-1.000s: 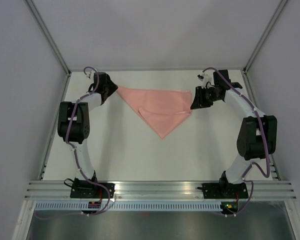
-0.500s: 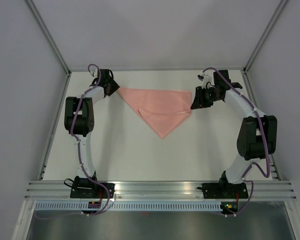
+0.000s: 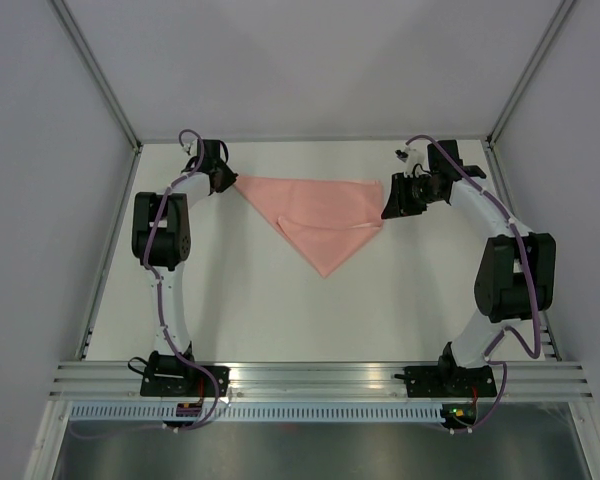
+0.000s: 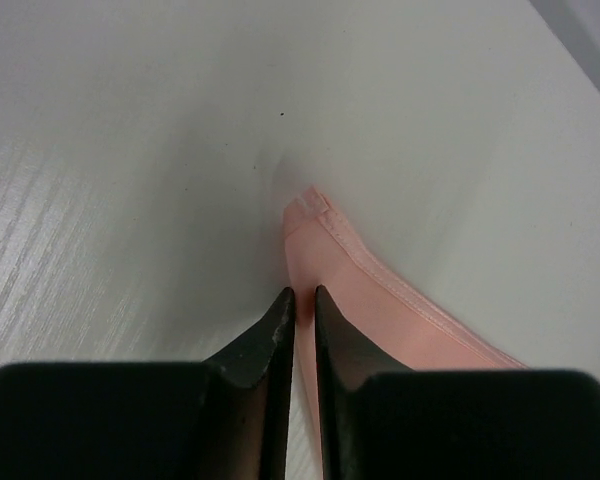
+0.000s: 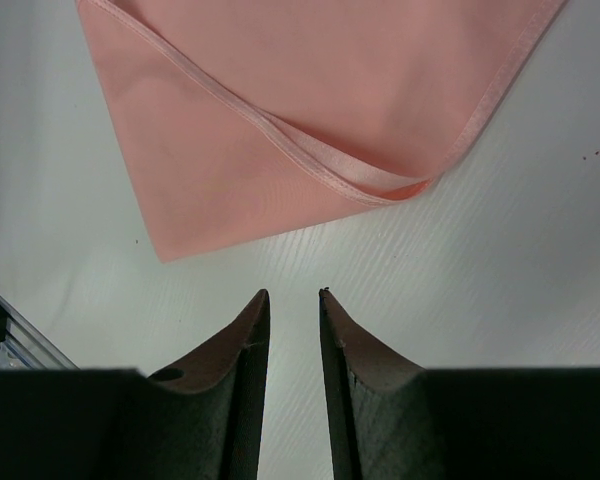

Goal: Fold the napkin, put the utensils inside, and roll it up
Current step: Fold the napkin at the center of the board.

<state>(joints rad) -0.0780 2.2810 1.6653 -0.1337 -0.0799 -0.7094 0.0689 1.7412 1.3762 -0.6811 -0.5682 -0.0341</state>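
On the white table (image 3: 280, 310) the folded napkin (image 3: 315, 205) lies far-centre; my left gripper (image 4: 302, 295) is nearly closed at its corner (pinching? I cannot tell), my right gripper (image 5: 292, 295) narrowly parted, empty, just beside it, and a dragged corner could undo the fold.

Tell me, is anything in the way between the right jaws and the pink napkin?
No, nothing visible. In the right wrist view, only bare white table lies between the right gripper and the pale salmon-pink cloth napkin. Its jaws stand slightly apart, short of the napkin's folded corner.
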